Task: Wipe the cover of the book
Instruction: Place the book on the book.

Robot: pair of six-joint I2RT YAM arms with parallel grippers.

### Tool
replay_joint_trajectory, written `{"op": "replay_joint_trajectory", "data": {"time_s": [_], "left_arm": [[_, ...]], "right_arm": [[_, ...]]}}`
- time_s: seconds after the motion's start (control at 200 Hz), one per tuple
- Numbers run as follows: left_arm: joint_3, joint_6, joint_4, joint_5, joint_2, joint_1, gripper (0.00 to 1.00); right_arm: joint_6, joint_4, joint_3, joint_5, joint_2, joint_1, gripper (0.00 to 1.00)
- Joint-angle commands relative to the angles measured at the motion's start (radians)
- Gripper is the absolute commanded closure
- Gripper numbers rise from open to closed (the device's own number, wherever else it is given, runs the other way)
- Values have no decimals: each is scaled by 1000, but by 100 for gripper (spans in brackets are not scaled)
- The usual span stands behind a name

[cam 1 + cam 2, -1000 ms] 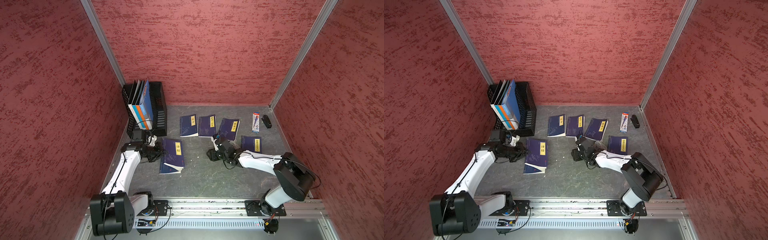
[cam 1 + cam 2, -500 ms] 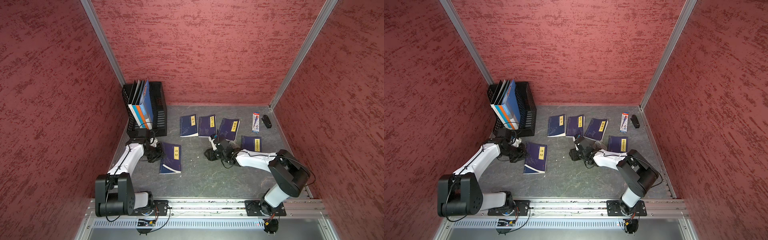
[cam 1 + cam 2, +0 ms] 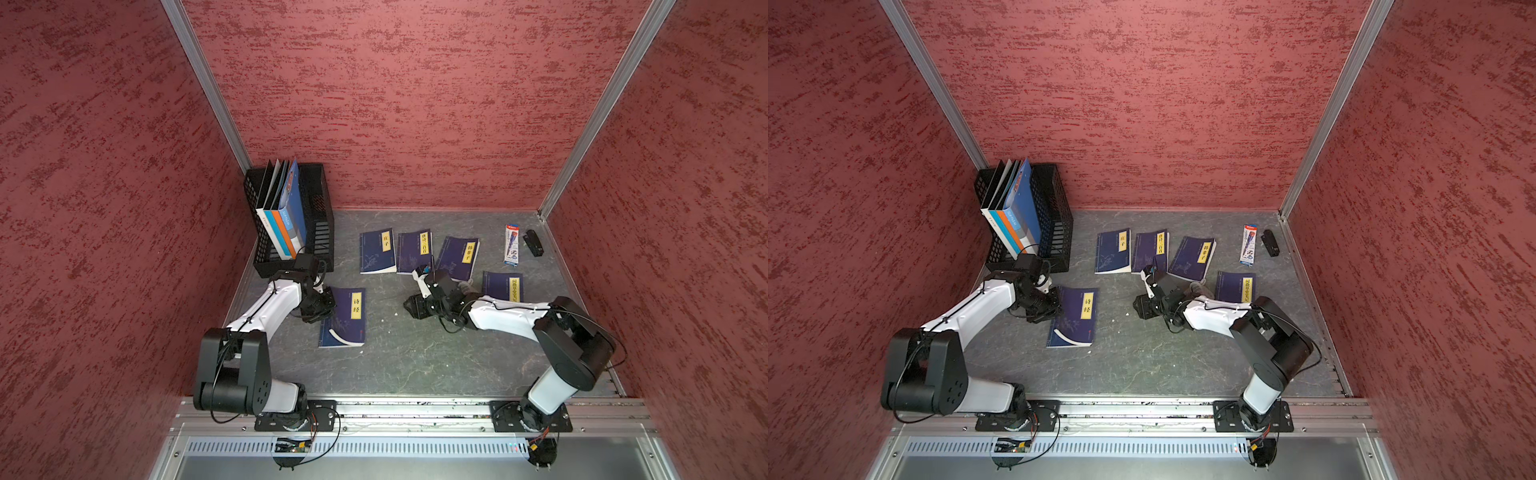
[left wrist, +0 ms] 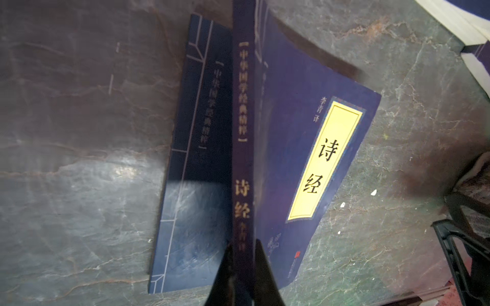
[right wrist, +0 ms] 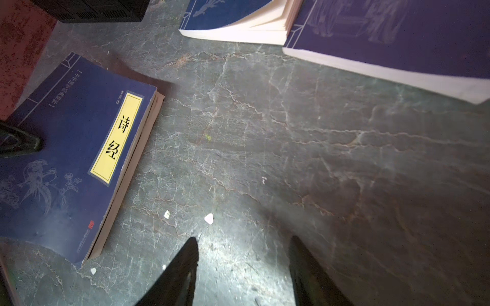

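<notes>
Starting with the book [image 3: 344, 318], where do we find it?
We find it cover-up on top of another blue book, on our left side, just in front of the black crate [image 3: 322, 216].
Do we have hold of it?
We do: our left gripper [image 4: 244, 267] is pinched tight on its spine edge, one finger lying on the cover.
And our right gripper [image 5: 244, 265]?
Its fingers stand apart over bare table, nothing between them; white scraps [image 5: 209, 218] lie just ahead.
What do we see beyond?
Four more blue books [image 3: 414, 252] lie toward the back, a pen packet [image 3: 511, 244] and a small black item [image 3: 533, 243] near the far right corner, folders [image 3: 282, 208] upright in the crate.
</notes>
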Motion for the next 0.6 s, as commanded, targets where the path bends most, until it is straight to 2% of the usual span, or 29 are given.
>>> {"op": "replay_joint_trajectory", "data": {"time_s": [0.0,0.261,0.471,0.596], "left_arm": [[-8,-20,62,-70,24,-1,90],[-39,-16,98,-87,49,-2,77],[-26,-11,77,-149,75,-26,72],[-31,-13,78,-172,82,-39,60]], "right_arm": [[-16,0,33,-13,3,4,45],[-25,-28,44,-10,-2,4,45],[-26,-35,58,-30,4,4,45],[-31,-35,72,-60,10,4,44]]}}
